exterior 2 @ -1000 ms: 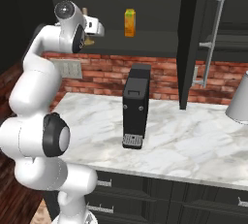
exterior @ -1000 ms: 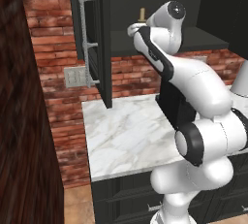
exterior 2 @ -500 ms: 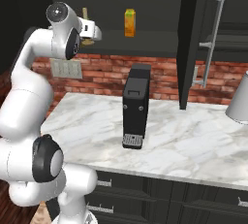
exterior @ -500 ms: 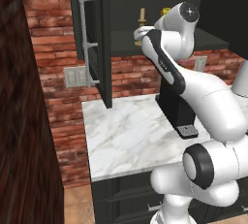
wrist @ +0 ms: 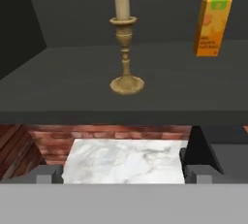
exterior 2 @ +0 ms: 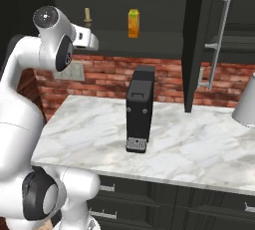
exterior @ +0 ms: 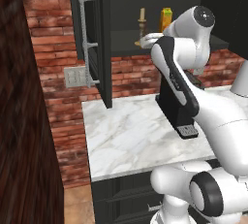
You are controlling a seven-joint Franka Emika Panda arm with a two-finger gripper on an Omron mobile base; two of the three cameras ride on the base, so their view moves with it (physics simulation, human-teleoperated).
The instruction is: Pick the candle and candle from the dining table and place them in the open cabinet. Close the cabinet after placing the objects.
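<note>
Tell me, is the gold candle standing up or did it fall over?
Standing up. The gold candle stands straight on its round foot on the cabinet shelf.

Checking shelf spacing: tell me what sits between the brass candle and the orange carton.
Nothing: in the hand view, bare dark shelf separates the brass candle from the orange carton.

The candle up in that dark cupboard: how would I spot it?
Look inside the open black cabinet above the marble counter, at its dark shelf. The candle stands upright there: a cream stick on a brass-gold stemmed holder, unlike the boxy orange carton beside it.

brass candle (wrist: 124, 34) upright on open cabinet (wrist: 160, 94) shelf
</note>
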